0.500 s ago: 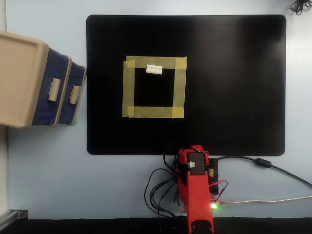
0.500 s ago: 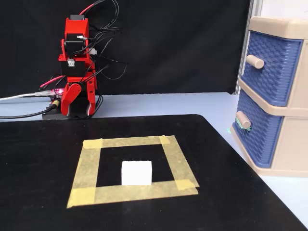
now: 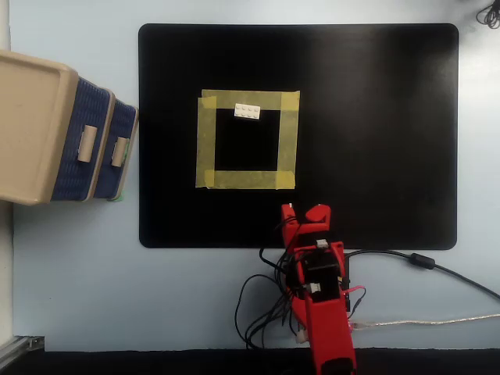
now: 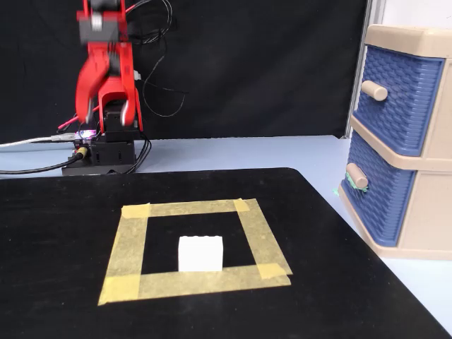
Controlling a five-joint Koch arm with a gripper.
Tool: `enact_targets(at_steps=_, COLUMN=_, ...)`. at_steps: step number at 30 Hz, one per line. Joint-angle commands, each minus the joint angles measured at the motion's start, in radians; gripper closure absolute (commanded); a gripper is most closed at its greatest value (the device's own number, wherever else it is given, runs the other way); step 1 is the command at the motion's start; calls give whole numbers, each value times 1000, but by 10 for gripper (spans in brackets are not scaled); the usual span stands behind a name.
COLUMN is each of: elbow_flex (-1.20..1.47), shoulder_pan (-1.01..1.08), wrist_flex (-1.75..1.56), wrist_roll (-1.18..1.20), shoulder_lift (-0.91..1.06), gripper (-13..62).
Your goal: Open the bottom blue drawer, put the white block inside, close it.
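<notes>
Overhead view, your notes: beige cabinet (image 3: 35, 129) sits off the left edge of the black mat (image 3: 375, 133), both blue drawers shut, contents hidden. The bottom blue drawer (image 3: 121, 152) is the one nearer the mat, with woven-textured front and small beige handle (image 3: 119, 151); upper blue drawer (image 3: 78, 141) behind it. The white block (image 3: 248, 112), a small studded brick, lies on the upper inner edge of the square of yellow masking tape (image 3: 247, 140), well apart from the cabinet. You have the red arm (image 3: 320, 305) at the mat's lower edge, gripper (image 3: 303, 214) over the mat just below the tape; two red tips show with a small gap, nothing held, though how wide it stands you cannot tell. Black cables (image 3: 262, 308) tangle around the base. Fixed view: cabinet (image 4: 424, 212) at right, bottom blue drawer (image 4: 378, 191) closed under the upper blue drawer (image 4: 399, 92). White block (image 4: 200, 254) rests at the tape's (image 4: 198, 244) near inner edge. Arm (image 4: 106, 70) blurred at far left, gripper unreadable.
</notes>
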Motion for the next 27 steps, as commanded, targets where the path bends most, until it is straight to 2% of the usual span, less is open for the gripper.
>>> enact_targets(at_steps=1, elbow_flex=-15, shoulder_pan=-290, wrist_flex=-189, wrist_roll=-319, shoulder_lift=-44, gripper=157)
enact_targets(at_steps=3, elbow_flex=15, shoulder_pan=-531, wrist_flex=-446, wrist_roll=-634, shoulder_lift=-175, gripper=157)
enact_targets(at_steps=5, elbow_flex=46, shoulder_pan=-681, wrist_flex=-788, wrist_roll=-881, shoulder_lift=-322, gripper=158)
enact_targets(at_steps=11, elbow_flex=207, shoulder_pan=-692, wrist_flex=-1792, wrist_roll=-1270, shoulder_lift=-647, gripper=159)
enact_targets(at_steps=15, elbow_flex=206, shoulder_pan=-696, wrist_flex=-2319, wrist_roll=-1333, shoulder_lift=-930, gripper=158)
enact_targets(at_steps=18, elbow_flex=160, shoulder_pan=-698, wrist_flex=-2457, wrist_roll=-1333, shoulder_lift=-1049, gripper=157)
enact_targets(at_steps=27, elbow_flex=-127, shoulder_pan=-701, wrist_flex=-2445, wrist_roll=-1333, shoulder_lift=-1239, gripper=158)
